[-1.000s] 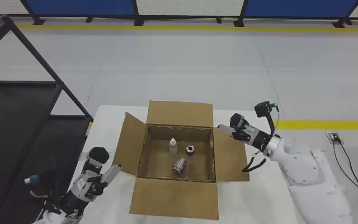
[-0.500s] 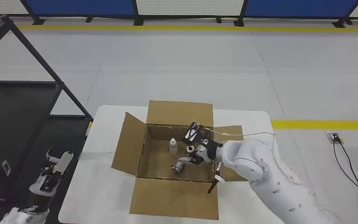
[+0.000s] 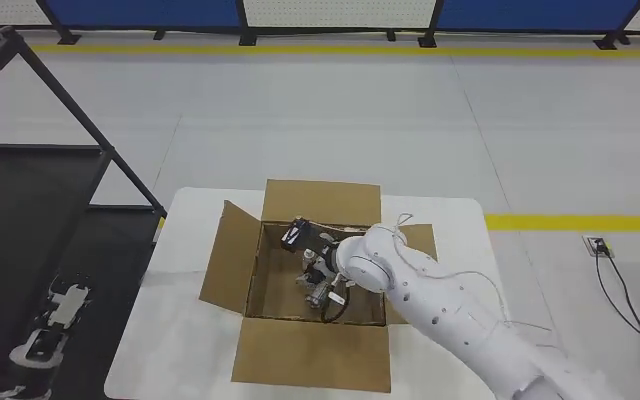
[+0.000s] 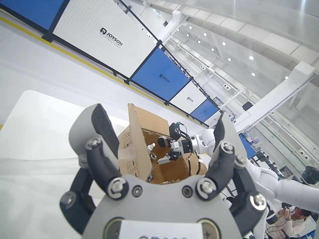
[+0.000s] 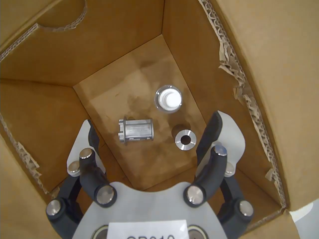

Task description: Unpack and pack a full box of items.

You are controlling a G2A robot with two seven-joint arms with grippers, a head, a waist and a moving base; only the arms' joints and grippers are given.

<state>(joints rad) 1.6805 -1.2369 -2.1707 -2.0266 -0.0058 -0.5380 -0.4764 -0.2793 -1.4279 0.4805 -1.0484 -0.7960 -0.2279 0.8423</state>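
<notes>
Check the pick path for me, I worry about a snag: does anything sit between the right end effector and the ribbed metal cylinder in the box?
Nothing visible does. The open right end effector hangs over the box with the cylinder lying bare on the floor below it; the bottle and metal ring stand apart beside it.

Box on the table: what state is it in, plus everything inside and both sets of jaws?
Box: upright, flaps open.
White bottle: upright, capped.
Metal cylinder: lying on its side.
Metal ring: flat, hole facing up.
Right arm: in the box, jaws open, empty.
Left arm: beside the table, jaws open, empty.
</notes>
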